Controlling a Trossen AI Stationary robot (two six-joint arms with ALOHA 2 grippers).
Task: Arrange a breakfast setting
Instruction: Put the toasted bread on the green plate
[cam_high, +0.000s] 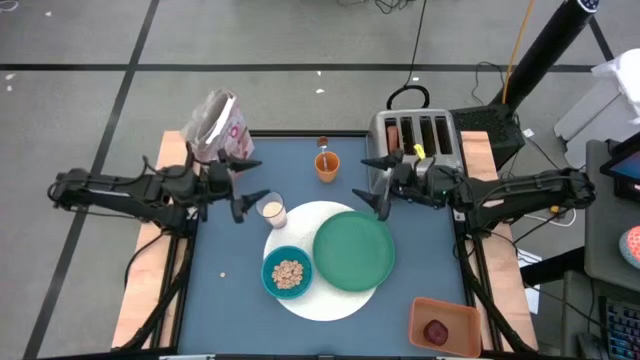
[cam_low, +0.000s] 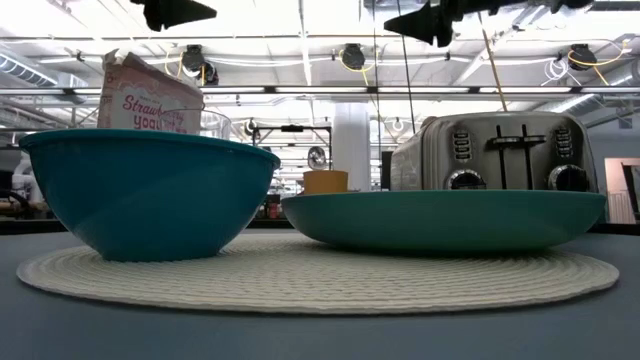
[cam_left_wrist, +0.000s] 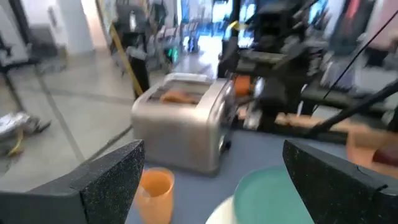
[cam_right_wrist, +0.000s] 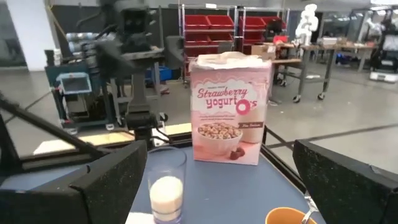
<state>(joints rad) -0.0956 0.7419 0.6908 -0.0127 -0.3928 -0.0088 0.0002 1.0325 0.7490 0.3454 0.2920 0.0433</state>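
Observation:
A round white mat (cam_high: 325, 300) lies mid-table and bears a green plate (cam_high: 353, 250) and a teal bowl (cam_high: 288, 272) with cereal in it. A milk glass (cam_high: 272, 211) stands at the mat's far left rim. Farther back stands an orange cup (cam_high: 327, 166), and a silver spoon (cam_right_wrist: 306, 215) sticks out of it. Brown bread (cam_high: 393, 133) sits in a toaster slot. A dark-red fruit (cam_high: 437, 332) lies in the orange tray. My left gripper (cam_high: 252, 182) hangs open above the table, left of the glass. My right gripper (cam_high: 373, 182) hangs open in front of the toaster, facing the left one.
A silver toaster (cam_high: 420, 140) stands at the far right. A pink cereal box (cam_high: 215, 128) stands at the far left corner. The orange tray (cam_high: 445, 312) sits at the near right. Bare blue table (cam_high: 225, 300) lies left of the mat.

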